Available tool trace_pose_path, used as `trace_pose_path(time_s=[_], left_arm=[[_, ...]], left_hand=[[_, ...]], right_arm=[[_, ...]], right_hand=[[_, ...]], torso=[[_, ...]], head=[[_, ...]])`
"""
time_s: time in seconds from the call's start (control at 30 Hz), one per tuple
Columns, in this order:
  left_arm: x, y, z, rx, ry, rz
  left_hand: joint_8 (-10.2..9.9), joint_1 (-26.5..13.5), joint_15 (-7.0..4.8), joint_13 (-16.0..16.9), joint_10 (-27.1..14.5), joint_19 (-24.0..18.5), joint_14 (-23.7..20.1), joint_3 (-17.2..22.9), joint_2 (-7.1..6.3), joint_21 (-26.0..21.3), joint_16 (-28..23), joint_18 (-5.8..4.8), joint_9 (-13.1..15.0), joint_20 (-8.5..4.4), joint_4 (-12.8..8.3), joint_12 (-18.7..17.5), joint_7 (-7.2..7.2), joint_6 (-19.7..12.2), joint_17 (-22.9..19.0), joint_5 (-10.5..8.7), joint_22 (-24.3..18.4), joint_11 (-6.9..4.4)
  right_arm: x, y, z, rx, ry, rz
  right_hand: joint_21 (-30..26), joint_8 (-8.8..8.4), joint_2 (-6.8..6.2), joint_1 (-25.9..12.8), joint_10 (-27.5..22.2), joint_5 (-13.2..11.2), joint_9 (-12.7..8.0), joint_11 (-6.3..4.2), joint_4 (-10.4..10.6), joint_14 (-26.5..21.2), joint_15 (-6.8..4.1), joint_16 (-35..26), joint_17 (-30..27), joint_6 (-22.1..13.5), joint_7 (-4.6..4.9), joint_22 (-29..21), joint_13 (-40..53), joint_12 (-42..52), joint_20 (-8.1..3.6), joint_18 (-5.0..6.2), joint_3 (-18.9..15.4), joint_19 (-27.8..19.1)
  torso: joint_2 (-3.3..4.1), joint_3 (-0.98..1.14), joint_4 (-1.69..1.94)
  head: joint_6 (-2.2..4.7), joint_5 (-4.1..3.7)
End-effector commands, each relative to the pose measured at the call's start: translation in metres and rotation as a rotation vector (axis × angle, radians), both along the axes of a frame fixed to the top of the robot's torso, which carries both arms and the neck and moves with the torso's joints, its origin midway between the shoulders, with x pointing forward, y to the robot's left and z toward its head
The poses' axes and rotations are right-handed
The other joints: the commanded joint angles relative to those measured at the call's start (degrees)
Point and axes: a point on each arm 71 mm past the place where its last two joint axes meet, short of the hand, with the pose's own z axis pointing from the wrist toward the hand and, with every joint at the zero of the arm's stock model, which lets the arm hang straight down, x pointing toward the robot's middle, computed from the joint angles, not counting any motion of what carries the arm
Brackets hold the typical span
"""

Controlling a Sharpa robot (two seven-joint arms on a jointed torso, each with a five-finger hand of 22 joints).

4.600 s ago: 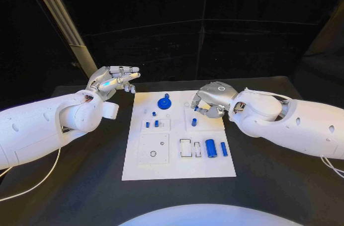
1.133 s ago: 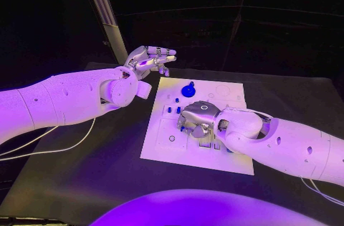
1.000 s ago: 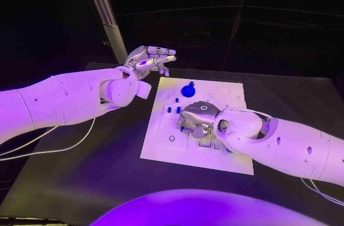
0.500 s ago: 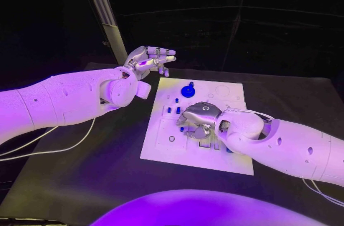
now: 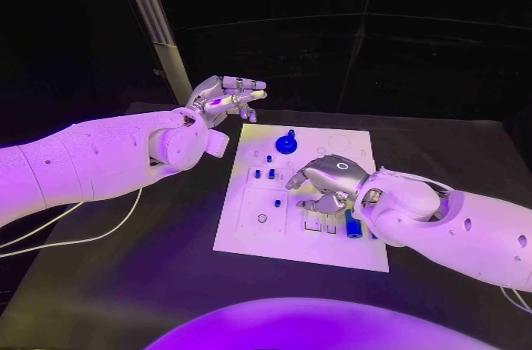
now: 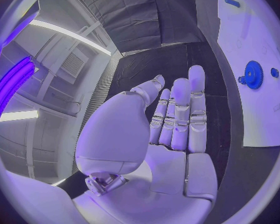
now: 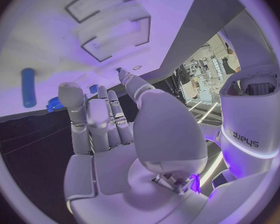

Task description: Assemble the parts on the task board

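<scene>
Bench [image 5: 133, 288]: black, carrying the white task board [image 5: 250, 238]. Left hand [image 5: 225, 96]: raised off the board's far corner, fingers close together, grasping nothing. Right hand [image 5: 327, 182]: above the board's middle, fingers curled downward; it grasps nothing. Blue gear [image 5: 286, 143]: beyond the right hand. Blue cylinder [image 5: 353, 225]: just beside the right hand.

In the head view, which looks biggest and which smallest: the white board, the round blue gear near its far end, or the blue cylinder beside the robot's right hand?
1. Task board, by far the largest.
2. Blue gear.
3. Blue cylinder, slimmer than the gear; partly hidden by the right hand, so that ranking is unsure.
</scene>
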Motion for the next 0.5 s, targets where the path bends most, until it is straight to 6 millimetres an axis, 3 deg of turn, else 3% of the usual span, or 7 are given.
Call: trace_pose_path(time_s=[0.03,0.23,0.5], left_arm=[[0.0,-0.001,0.001,-0.01,0.001,-0.013],[0.0,-0.001,0.001,-0.01,0.001,-0.015],[0.0,-0.001,0.001,-0.011,0.003,-0.018]], left_hand=[[0.1,0.3,-0.02,0.0,-0.5,-0.4,-0.3,0.2,0.07,-0.1,-0.3,0.72,-0.1,-0.13,-0.3,0.3,0.15,0.2,0.0,0.22,-0.1,-0.12],[0.1,0.3,-0.02,-0.1,-0.5,-0.4,-0.3,0.2,0.08,-0.1,-0.4,0.72,-0.1,-0.13,-0.3,0.3,0.15,0.2,-0.1,0.22,-0.1,-0.12],[0.1,0.3,-0.02,-0.1,-0.5,-0.4,-0.3,0.2,0.08,-0.1,-0.4,0.72,-0.1,-0.13,-0.3,0.3,0.15,0.2,-0.1,0.22,-0.1,-0.12]], right_arm=[[0.008,-0.015,0.014,0.053,-0.009,-0.063],[0.024,-0.05,0.027,-0.005,-0.027,-0.167],[0.033,-0.062,0.026,-0.062,-0.025,-0.212]], right_hand=[[0.3,0.34,0.49,0.1,0.4,0.2,0.0,-0.08,0.1,0.4,0.05,0.2,0.0,0.3,-0.11,0.2,0.0,0.4,-0.1,-0.08,-0.5,0.5],[-0.3,-0.4,-0.24,-0.3,-1.1,0.0,-0.2,-0.32,0.5,0.3,-0.06,-0.2,-0.8,-0.5,-0.64,-0.7,-0.3,0.3,-0.27,0.01,-2.5,0.3],[-0.7,-0.46,0.03,0.2,-2.0,-0.4,-0.3,-0.47,0.7,0.4,-0.09,-0.6,-1.4,-1.0,-0.95,-1.1,-0.3,0.5,-0.26,0.03,-3.8,0.3]], torso=[[-0.13,-0.19,-0.13],[-0.1,-0.06,-0.1],[-0.01,-0.11,0.1]], head=[[0.65,-1.06],[1.6,-2.33],[2.03,-2.79]])
